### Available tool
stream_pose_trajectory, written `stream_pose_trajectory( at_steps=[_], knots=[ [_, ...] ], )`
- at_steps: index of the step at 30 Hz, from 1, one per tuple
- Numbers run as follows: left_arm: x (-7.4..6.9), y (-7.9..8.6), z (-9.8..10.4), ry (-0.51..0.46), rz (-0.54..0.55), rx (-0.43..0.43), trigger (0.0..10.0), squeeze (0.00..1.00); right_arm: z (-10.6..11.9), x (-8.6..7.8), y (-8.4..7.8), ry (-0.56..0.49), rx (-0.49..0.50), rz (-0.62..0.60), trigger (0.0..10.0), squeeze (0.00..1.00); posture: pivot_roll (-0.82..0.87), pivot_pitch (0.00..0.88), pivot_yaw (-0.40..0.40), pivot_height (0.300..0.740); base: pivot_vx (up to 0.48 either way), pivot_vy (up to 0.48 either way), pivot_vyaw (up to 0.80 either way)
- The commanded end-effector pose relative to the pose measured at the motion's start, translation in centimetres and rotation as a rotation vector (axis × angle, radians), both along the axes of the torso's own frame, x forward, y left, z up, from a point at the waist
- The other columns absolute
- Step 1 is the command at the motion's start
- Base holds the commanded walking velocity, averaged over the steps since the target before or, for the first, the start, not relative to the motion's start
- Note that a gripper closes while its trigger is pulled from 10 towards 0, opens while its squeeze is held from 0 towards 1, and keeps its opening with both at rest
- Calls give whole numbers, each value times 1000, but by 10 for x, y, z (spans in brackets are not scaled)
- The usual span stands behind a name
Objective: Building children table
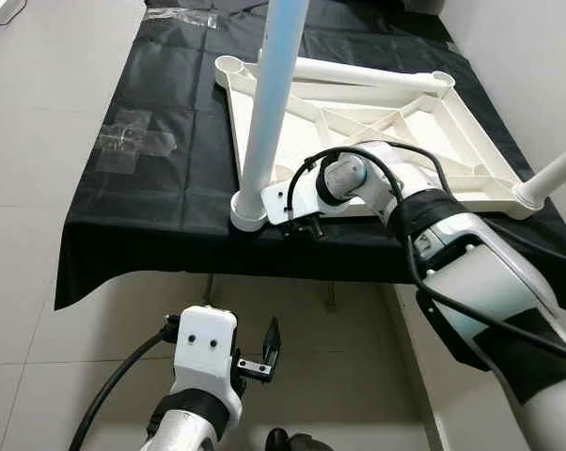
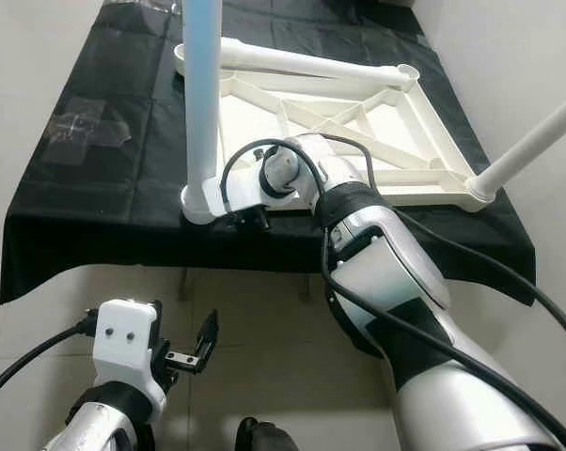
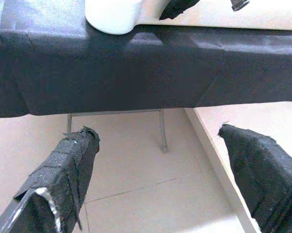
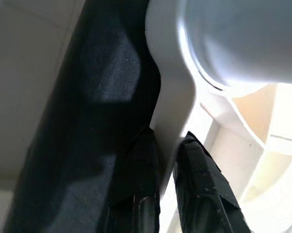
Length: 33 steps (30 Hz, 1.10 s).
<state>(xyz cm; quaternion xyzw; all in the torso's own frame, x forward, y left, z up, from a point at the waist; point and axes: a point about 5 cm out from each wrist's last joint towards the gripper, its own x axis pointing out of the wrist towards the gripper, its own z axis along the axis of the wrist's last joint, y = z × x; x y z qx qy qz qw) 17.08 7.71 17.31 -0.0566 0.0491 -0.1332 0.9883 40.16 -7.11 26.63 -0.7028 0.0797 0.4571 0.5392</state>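
A white plastic table top (image 1: 480, 141) lies upside down on a black-covered table (image 1: 161, 188). One pale leg (image 1: 269, 103) stands upright in the socket at its near left corner. Another leg (image 1: 556, 174) rises from the near right corner, and a third leg (image 1: 358, 73) lies along the far edge. My right gripper (image 1: 306, 225) is shut on the table top's rim (image 4: 172, 92) just beside the upright leg's socket, one finger on each side of the rim. My left gripper (image 3: 158, 141) hangs open and holds nothing, low in front of the table's near edge.
The black cloth hangs over the near edge, with thin metal table legs (image 3: 163, 128) under it. Clear tape (image 1: 133, 141) is stuck on the cloth at the left. A white wall (image 1: 537, 56) stands close on the right. Tiled floor (image 1: 39, 141) lies to the left and in front.
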Motion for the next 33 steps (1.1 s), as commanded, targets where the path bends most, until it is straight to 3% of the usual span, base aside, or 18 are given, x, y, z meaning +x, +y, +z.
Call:
stream_pose_trajectory(
  at_steps=[1, 11, 17, 18, 20, 21, 22, 23, 26, 27, 32, 33],
  knots=[
    [-20, -40, 8, 23, -168, -120, 10000, 0, -35, 0, -18, 14, -157, -25, 0, 0, 71, 295, -197, 740, 0, 0, 0],
    [-18, -40, 9, 18, -164, -119, 10000, 0, -36, -1, -15, -64, -241, 85, 0, 0, 63, 294, -200, 740, 0, 0, 0],
    [-18, -40, 9, 16, -162, -120, 10000, 0, -35, -1, -10, -63, -183, 86, 0, 0, 64, 294, -201, 740, 0, 0, 0],
    [-19, -40, 10, 16, -161, -120, 10000, 0, -32, 0, -6, -85, -143, 70, 10000, 0, 59, 293, -203, 740, 0, 0, 0],
    [-19, -40, 10, 16, -161, -120, 10000, 0, -32, 0, -6, -85, -143, 70, 10000, 0, 59, 293, -203, 740, 0, 0, 0],
    [-19, -40, 10, 15, -160, -121, 10000, 0, -22, 4, 1, -152, -47, 33, 10000, 0, 54, 292, -206, 740, 0, 0, 0],
    [-19, -40, 10, 15, -160, -121, 10000, 0, -22, 4, 1, -152, -47, 33, 10000, 0, 54, 292, -206, 740, 0, 0, 0],
    [-19, -40, 10, 15, -160, -121, 10000, 0, -15, 5, 6, -188, 17, 21, 10000, 302, 54, 292, -206, 740, 0, 0, 0],
    [-19, -40, 10, 15, -160, -121, 10000, 0, -10, 6, 9, -208, 57, 15, 10000, 302, 54, 292, -206, 740, 0, 0, 0],
    [-19, -41, 9, 16, -159, -122, 10000, 0, -8, 5, 11, -207, 82, 29, 10000, 1000, 54, 292, -206, 740, 0, 0, 0],
    [-18, -41, 9, 16, -158, -120, 10000, 0, -8, 6, 5, -181, 18, 9, 10000, 953, 54, 289, -207, 740, 0, 0, 0],
    [-18, -41, 9, 16, -159, -119, 10000, 0, -5, 7, 6, -193, 55, -4, 10000, 0, 51, 287, -207, 740, 0, 0, 0]
  ],
)
